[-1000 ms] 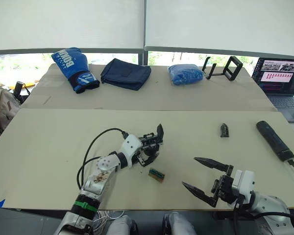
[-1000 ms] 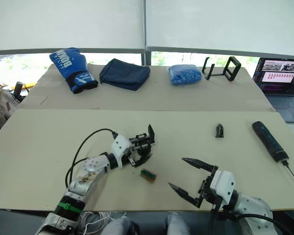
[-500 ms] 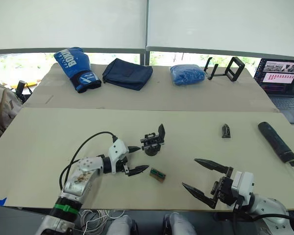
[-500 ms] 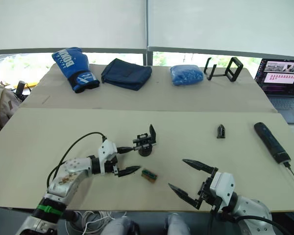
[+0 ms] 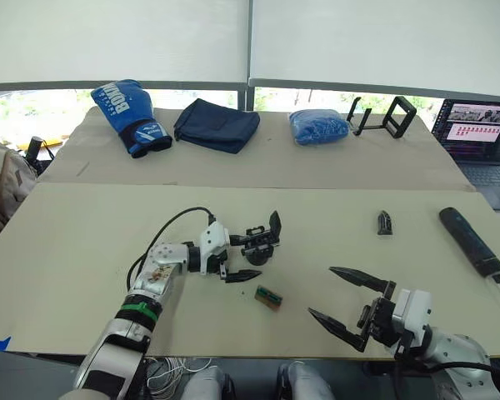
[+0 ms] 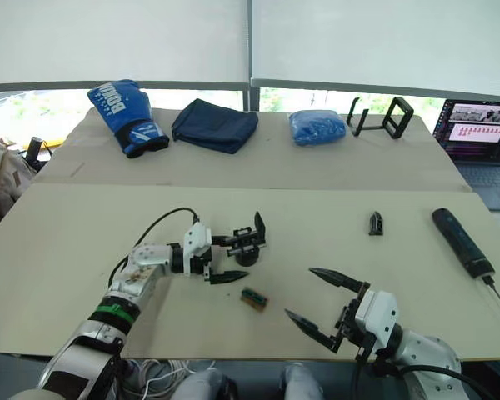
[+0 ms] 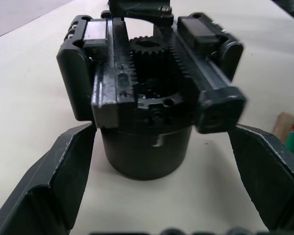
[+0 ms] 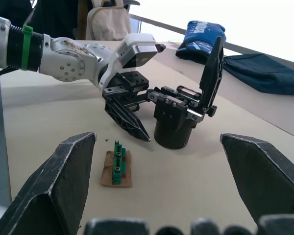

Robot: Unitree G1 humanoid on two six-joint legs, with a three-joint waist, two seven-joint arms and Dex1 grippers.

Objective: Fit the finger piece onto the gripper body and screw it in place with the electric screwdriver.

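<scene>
now the left tool (image 5: 238,258) sits spread wide around the gripper body (image 5: 261,242), one finger on each side of its round base and neither seen to touch it, so it grasps nothing. that placement reads as a setup to steady or turn the body, which stands upright on its base mid-worktop (image 5: 83,225) with its one fitted finger pointing up and its rack and gear facing the left wrist camera. the right tool (image 5: 343,302) hangs low over the near edge, fingers apart and empty, well short of anything; my guess is it waits there because its next job lies to its right.

the finger piece (image 5: 384,222) lies alone on the worktop, well apart from the body, toward the right. the screwdriver (image 5: 469,241) lies farther right, near the edge, bit end toward the robot. both look untouched, so the fitting has not begun.

counts: one body, one loose finger piece, one screwdriver, one small green block (image 5: 268,297) on a brown base, just beside the left tool's lower finger. on the far worktop: one blue boxing glove (image 5: 127,114), one dark folded cloth (image 5: 216,125), one blue bundle (image 5: 318,127), one black stand (image 5: 382,116), and a laptop (image 5: 479,137) at the right.
</scene>
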